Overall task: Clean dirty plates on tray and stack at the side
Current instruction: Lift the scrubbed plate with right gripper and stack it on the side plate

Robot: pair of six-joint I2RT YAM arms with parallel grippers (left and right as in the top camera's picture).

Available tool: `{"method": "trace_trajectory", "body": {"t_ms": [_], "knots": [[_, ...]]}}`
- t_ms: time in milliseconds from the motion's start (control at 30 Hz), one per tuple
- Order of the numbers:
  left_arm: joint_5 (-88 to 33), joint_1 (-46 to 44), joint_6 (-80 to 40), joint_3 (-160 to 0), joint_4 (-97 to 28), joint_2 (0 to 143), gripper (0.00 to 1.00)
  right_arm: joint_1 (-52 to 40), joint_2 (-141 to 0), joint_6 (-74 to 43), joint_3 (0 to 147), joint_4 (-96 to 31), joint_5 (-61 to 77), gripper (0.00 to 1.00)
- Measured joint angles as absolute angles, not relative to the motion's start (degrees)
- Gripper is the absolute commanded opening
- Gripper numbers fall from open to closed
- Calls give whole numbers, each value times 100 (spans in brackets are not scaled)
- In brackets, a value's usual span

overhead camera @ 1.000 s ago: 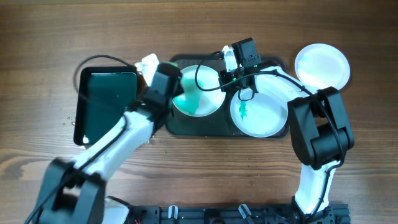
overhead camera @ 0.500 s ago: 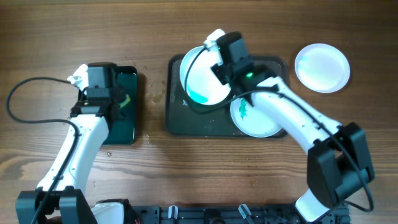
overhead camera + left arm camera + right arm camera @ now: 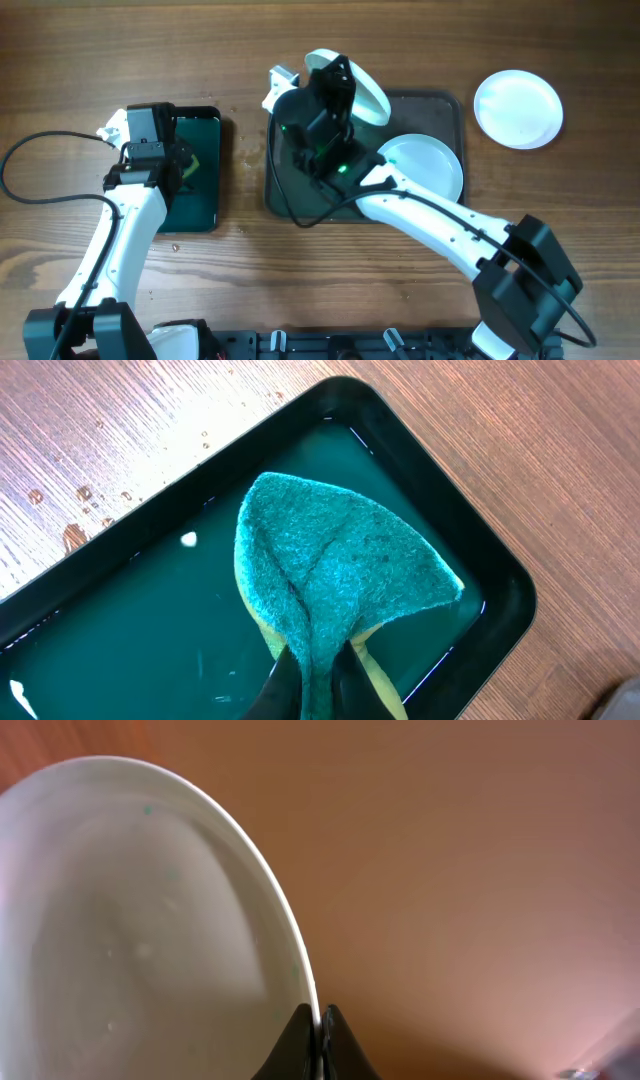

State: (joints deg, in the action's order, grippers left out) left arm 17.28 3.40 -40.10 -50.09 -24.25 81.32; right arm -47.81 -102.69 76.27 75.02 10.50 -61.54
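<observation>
Right hand (image 3: 318,1020) pinches only the rim of the tilted plate (image 3: 150,940), upper centre; it could slip. Left hand (image 3: 315,680) clamps the sponge (image 3: 340,580).

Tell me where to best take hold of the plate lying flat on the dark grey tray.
Probably its thin rim at the right edge, coming from the right. The plate lies flat in the tray, so only the rim can be pinched, and the right arm crosses its left part.

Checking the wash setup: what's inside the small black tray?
The small black tray holds green liquid, and a teal-and-yellow sponge hangs above it, pinched by the left gripper. Its floor beneath the sponge is covered.
</observation>
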Motion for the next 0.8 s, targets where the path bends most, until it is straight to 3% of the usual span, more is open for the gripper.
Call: {"method": "trace_trajectory", "body": {"t_ms": [100,200,333,433,633,800], "knots": [[1728,340,-4012,-5009,-2425,8132,4,-4871,-10267,8414,7502,1288,-6431,4],[1728,340,-4010,-5009,-2425,8132,4,-4871,-10256,8407,7509,978,-6455,4],[1728,340,-4012,-5009,-2425,8132,4,-4759,-10237,7026,7502,-528,-5476,4],[1728,340,-4012,-5009,-2429,8132,4,-4440,-10237,5872,7496,-550,-4805,4],[1728,340,-4010,-5009,-2445,8132,4,-2593,-9955,3599,7491,-1031,-2875,4],[1728,340,-4010,-5009,-2445,8132,4,287,-9767,1269,7494,-1564,161,4]]}}
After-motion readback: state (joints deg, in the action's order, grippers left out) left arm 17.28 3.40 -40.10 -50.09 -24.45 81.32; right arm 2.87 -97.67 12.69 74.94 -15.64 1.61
